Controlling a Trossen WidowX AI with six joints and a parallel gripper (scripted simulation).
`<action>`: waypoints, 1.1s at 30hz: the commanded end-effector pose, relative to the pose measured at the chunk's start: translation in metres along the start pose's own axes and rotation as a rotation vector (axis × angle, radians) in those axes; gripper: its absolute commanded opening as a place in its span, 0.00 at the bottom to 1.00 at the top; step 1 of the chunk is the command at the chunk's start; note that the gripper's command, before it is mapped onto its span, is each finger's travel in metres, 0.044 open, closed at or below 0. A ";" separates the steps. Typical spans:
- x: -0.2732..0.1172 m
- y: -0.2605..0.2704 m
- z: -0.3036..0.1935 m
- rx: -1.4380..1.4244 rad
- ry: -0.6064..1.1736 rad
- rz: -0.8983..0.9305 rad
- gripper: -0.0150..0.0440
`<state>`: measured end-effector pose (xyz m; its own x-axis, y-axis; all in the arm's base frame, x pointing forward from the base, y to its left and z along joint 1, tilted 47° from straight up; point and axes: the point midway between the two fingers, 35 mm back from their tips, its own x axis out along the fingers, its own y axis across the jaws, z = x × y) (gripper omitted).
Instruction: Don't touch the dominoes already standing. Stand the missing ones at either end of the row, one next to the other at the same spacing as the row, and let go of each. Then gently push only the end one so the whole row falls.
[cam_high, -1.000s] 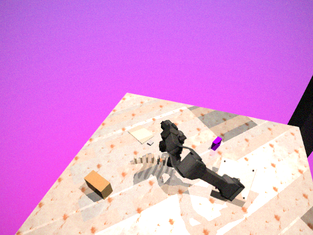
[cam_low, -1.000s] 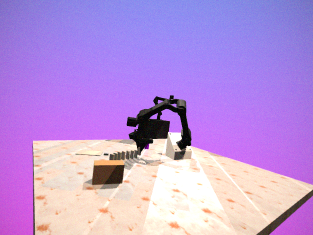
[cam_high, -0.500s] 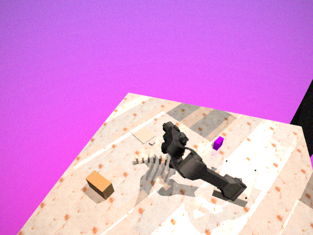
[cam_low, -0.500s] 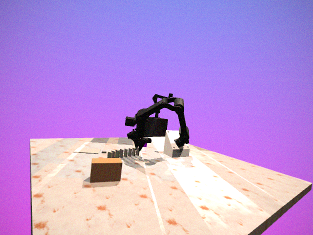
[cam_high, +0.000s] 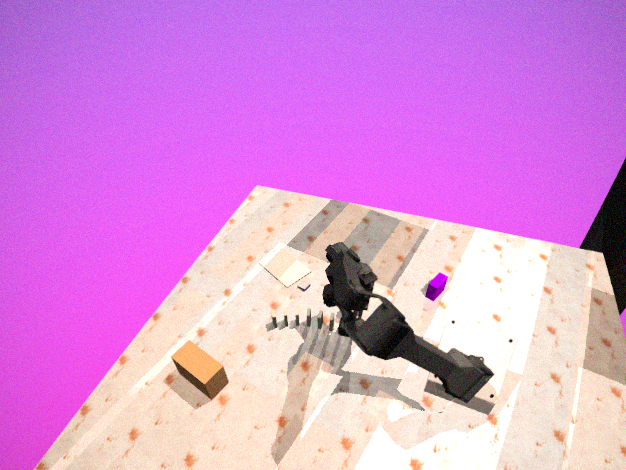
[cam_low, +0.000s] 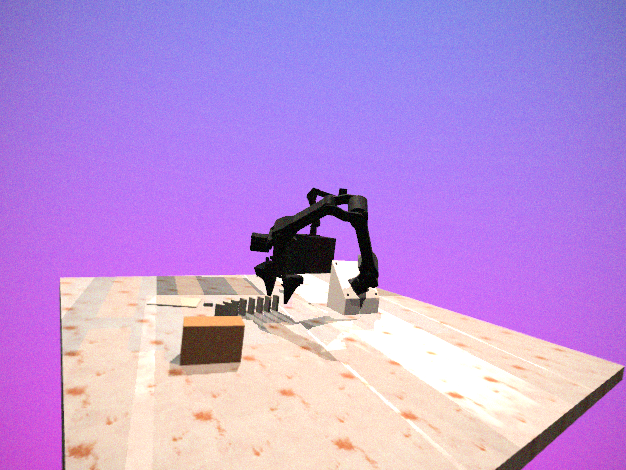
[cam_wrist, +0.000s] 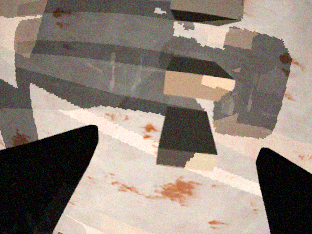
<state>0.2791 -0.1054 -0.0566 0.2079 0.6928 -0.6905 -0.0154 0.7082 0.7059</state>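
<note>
Several thin dark dominoes stand upright in a spaced row (cam_high: 308, 317) (cam_low: 259, 305), its near-arm end partly hidden by the arm in the top view. My gripper (cam_low: 279, 298) (cam_wrist: 180, 145) is open at that end, pointing down, fingers wide apart. In the wrist view an end domino (cam_wrist: 186, 131) stands between the fingers, with gaps on both sides, and another domino (cam_wrist: 197, 84) stands beyond it. One loose dark domino (cam_high: 303, 286) (cam_low: 207, 304) lies flat on the table, off the row, beside the cream tile.
A flat cream tile (cam_high: 285, 267) (cam_low: 174, 302) lies behind the row. A large orange-brown block (cam_high: 199, 365) (cam_low: 212, 342) stands in front of the row. A small purple block (cam_high: 435, 286) stands right of the arm. Shadows of the arm cross the row.
</note>
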 end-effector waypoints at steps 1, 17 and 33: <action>-0.034 -0.006 0.006 -0.006 -0.011 -0.018 1.00; -0.110 -0.004 -0.009 0.405 -0.010 -0.015 0.73; -0.064 -0.003 -0.038 1.567 -0.017 -0.002 0.25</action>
<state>0.2352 -0.1589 -0.0138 0.2058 0.6859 -0.6980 0.9100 0.1281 0.3943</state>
